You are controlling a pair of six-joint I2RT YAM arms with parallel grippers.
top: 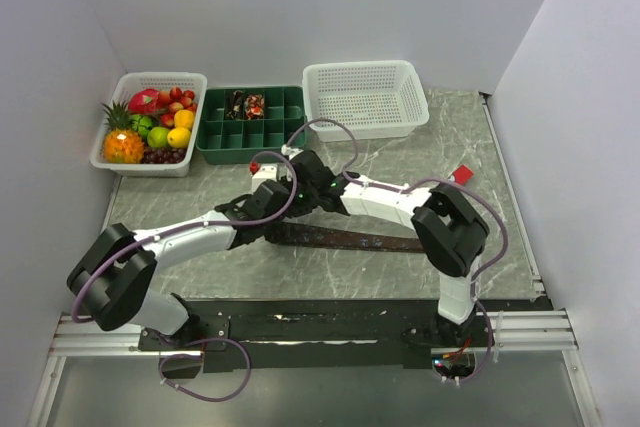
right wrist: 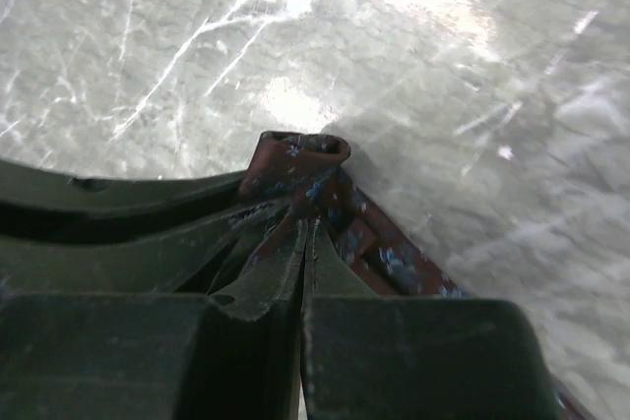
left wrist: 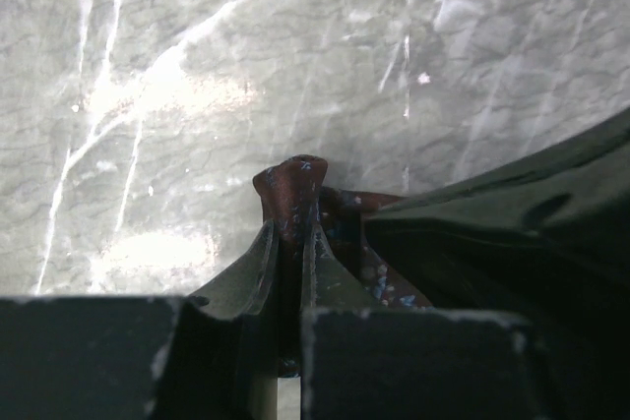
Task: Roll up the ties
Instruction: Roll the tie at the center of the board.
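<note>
A dark brown patterned tie [top: 345, 238] lies stretched across the marble table [top: 200, 187], running right from where both grippers meet. My left gripper [top: 262, 215] is shut on the tie's left end; the left wrist view shows the folded end [left wrist: 292, 189] pinched between the jaws. My right gripper [top: 298, 197] is shut on nothing, close by the same end; the right wrist view shows the fold [right wrist: 295, 169] just past its fingertips. The two grippers touch or nearly touch. A rolled tie [top: 247, 104] sits in the green tray [top: 225, 137].
A white basket of fruit [top: 150, 119] stands at the back left. A green compartment tray is at the back middle and an empty white basket [top: 365, 97] at the back right. A small red bar [top: 463, 174] lies on the right.
</note>
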